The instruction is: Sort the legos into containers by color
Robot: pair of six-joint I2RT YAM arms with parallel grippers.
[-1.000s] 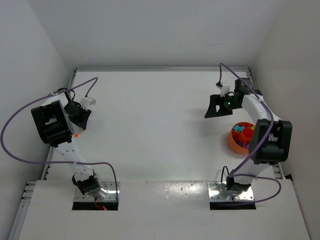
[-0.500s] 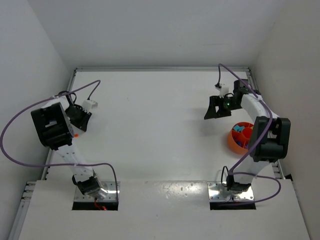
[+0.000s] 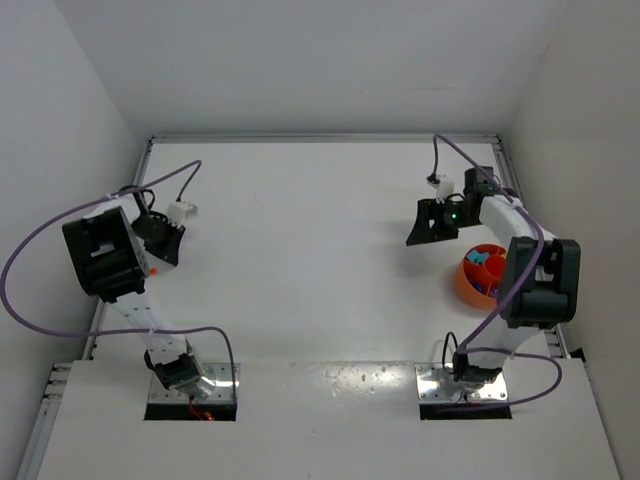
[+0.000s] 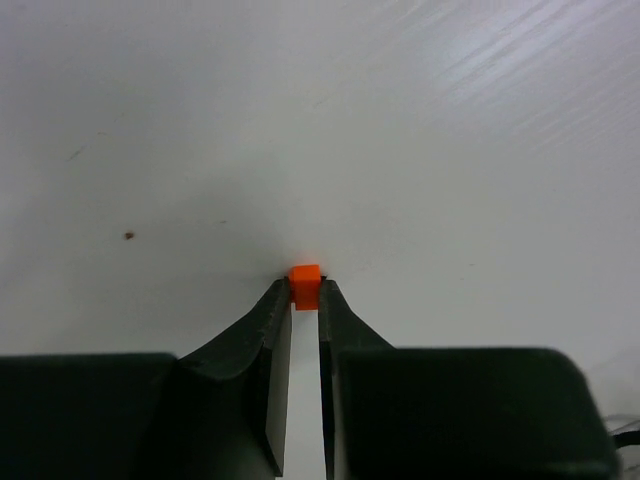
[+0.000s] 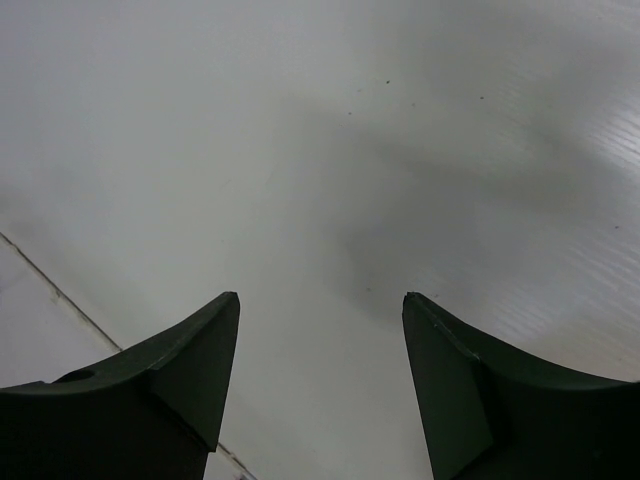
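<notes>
A small orange lego (image 4: 305, 276) is pinched between the fingertips of my left gripper (image 4: 305, 290), which is shut on it down at the white table. In the top view this gripper (image 3: 156, 257) is at the far left edge, and the orange lego (image 3: 152, 269) is hidden at its tips. At the right edge stands the round orange bowl (image 3: 463, 281) that holds the containers, with several legos (image 3: 483, 263) inside. My right gripper (image 3: 424, 224) hovers up and left of the bowl. Its jaws (image 5: 320, 300) are open with only bare table between them.
The table's raised left rim (image 3: 140, 180) runs close beside the left gripper. The right wall and rim (image 3: 505, 170) are just behind the right arm and the bowl. A seam line (image 5: 60, 290) crosses the table below the right gripper.
My left gripper's jaws have come together on the orange lego. The right gripper has drifted slightly left and away from the bowl, its jaws a little narrower.
</notes>
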